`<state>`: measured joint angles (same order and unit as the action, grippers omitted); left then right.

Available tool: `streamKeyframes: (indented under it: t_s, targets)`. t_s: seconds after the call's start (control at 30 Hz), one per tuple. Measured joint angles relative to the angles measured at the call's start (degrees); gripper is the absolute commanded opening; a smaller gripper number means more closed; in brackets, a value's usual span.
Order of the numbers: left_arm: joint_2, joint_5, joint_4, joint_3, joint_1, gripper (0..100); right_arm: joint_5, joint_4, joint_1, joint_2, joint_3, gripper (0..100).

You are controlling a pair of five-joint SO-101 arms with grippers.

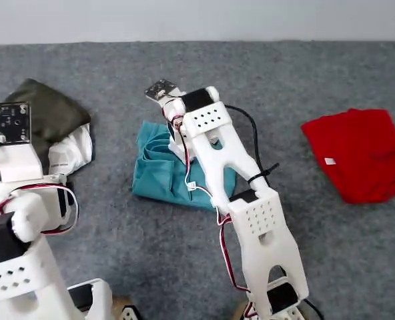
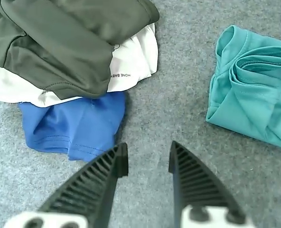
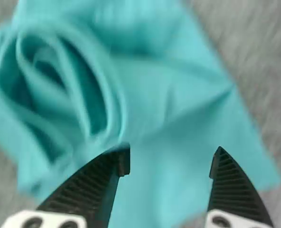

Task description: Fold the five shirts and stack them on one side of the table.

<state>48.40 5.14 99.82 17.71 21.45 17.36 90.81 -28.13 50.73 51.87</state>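
The right gripper (image 3: 173, 153) gapes wide over the crumpled teal shirt (image 3: 178, 90); the left gripper (image 2: 149, 146), half open and empty, hovers by the stack (image 2: 69, 52).

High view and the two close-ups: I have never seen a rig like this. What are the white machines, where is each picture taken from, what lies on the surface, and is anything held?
These are two small white robot arms at a table covered in grey carpet-like cloth. The high view looks down from a fixed camera. Each of the other two pictures comes from a camera on one arm's wrist, looking past its black jaws.

The right arm stretches over a crumpled teal fabric shirt in the middle, with its jaws open over the cloth. The left arm sits at the left side, its jaws also open, over bare surface.

In front of it lies a pile: a dark olive shirt on a white shirt on a blue shirt. A red shirt lies alone at the right side. Neither arm holds anything.
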Motion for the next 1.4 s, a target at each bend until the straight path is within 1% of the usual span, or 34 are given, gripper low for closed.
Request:
streamKeyframes:
  t_s: [0.07,0.17,0.3,0.4,0.53,0.77,0.9,1.0,1.2,1.27,1.4]
  targets:
    - [0.0,0.0,0.0,0.1,0.0,15,0.0,-4.3,-0.3,0.9,0.0,27.7]
    - [0.0,0.0,0.0,0.1,0.0,15,0.0,-6.4,-1.1,1.2,0.0,27.7]
    - [0.0,0.0,0.0,0.2,0.0,15,0.0,-6.0,-2.6,1.2,1.3,27.7]
    - [0.0,0.0,0.0,0.3,0.0,15,0.0,-3.7,-2.3,1.8,6.8,27.7]
    - [0.0,0.0,0.0,0.3,0.0,15,0.0,-4.0,-2.5,2.8,11.8,27.7]
    - [0.0,0.0,0.0,0.3,0.0,15,0.0,-13.2,-2.7,13.5,13.0,27.7]
    - [0.0,0.0,0.0,0.3,0.0,15,-0.1,-14.5,-4.1,15.6,17.0,27.7]
    - [0.0,0.0,0.0,0.3,0.0,15,-0.1,-10.3,-4.8,15.8,23.5,27.7]
    - [0.0,0.0,0.1,0.3,0.0,15,5.9,7.0,-4.9,15.6,40.6,27.7]
    - [0.0,0.0,0.1,0.3,0.0,15,6.9,9.5,-5.0,14.6,40.4,27.7]
    - [0.0,0.0,0.1,0.3,0.0,15,7.4,9.7,-3.8,14.5,35.2,27.7]
